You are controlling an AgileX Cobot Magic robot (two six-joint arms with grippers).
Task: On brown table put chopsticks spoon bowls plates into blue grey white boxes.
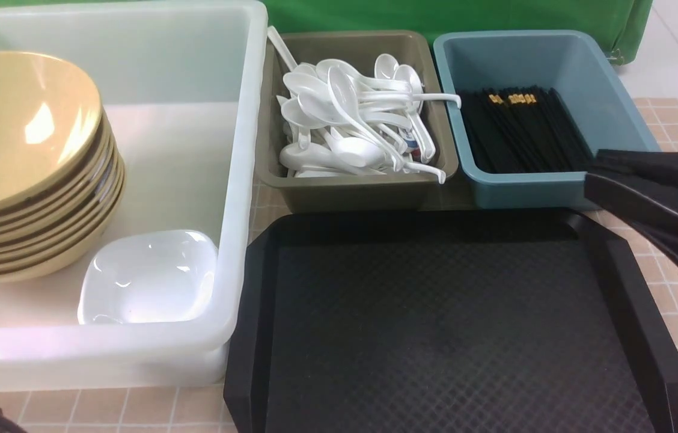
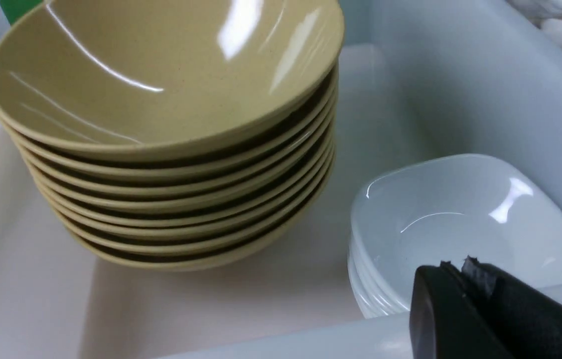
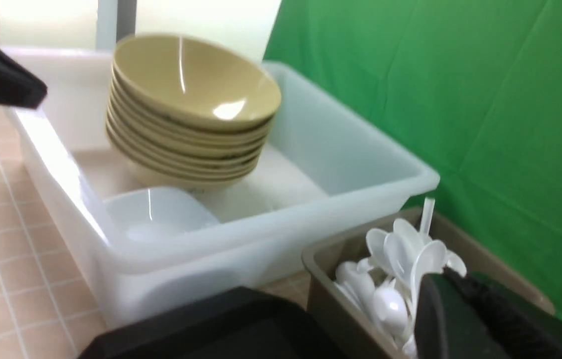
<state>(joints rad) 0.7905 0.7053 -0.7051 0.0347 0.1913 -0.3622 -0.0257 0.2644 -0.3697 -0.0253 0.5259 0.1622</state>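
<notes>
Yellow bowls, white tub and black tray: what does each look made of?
Yellow bowls: probably melamine or a similar hard plastic, though glazed ceramic is possible; glossy, with sharp highlights and thin rims. White tub: translucent plastic, semi-gloss; light glows through its walls. Black tray: moulded plastic, matte, with a diamond-textured surface.

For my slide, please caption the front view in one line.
Bowls and plates in the white box, spoons in the grey box, chopsticks in the blue box, beside a black tray.
</notes>
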